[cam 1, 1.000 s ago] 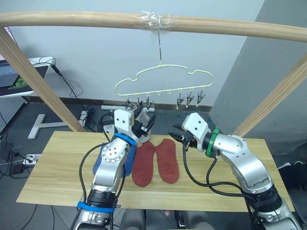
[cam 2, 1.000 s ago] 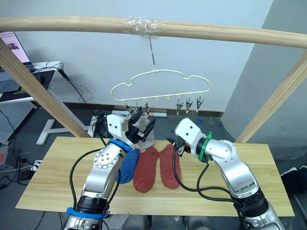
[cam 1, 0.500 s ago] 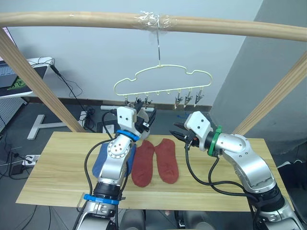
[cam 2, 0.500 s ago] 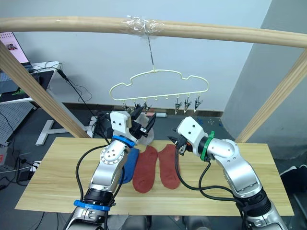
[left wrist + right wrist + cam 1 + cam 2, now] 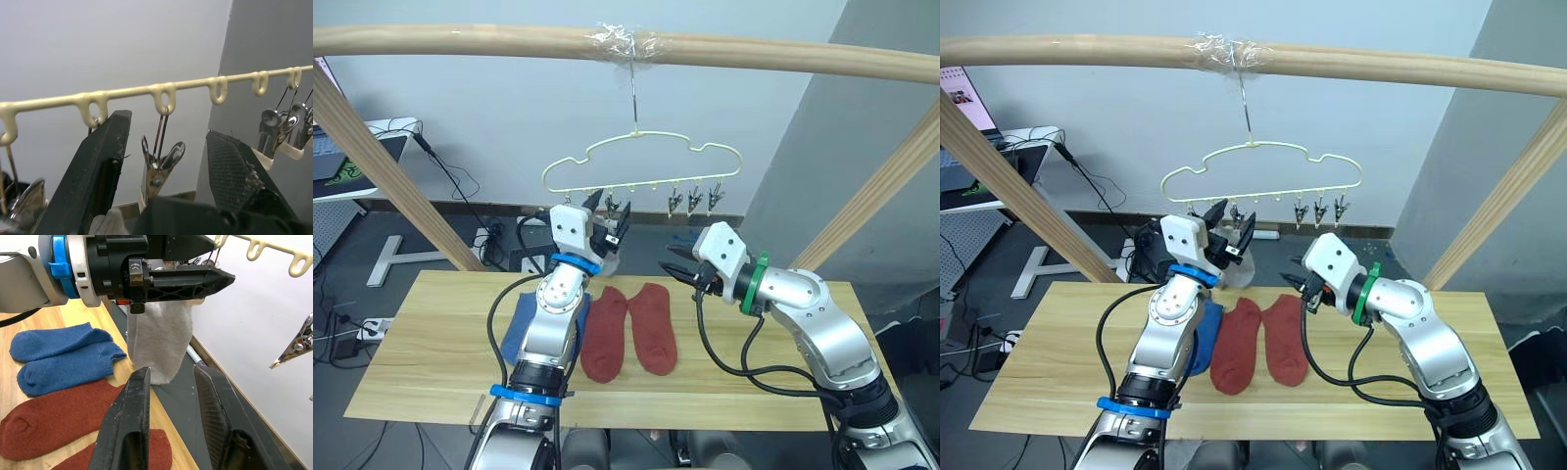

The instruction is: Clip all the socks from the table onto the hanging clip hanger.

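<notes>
Under the pale-yellow wire clip hanger (image 5: 641, 166), the left end effector (image 5: 166, 161) gapes around a grey metal clip (image 5: 159, 166). A light grey sock (image 5: 161, 340) hangs beside it. The right end effector (image 5: 171, 382) is open and empty, near the counter's (image 5: 431, 343) far edge.

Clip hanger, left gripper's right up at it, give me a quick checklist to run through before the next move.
1. Left gripper fingers spread either side of a metal clip: ok.
2. Clip hanger hooked on the wooden pole: ok.
3. Light grey sock hanging at the hanger's left end, whether fully clipped: cannot tell.
4. Right gripper open and empty, free to fetch: ok.
5. Blue socks and rust-red socks lie on the table, so the task is complete: not ok.
</notes>
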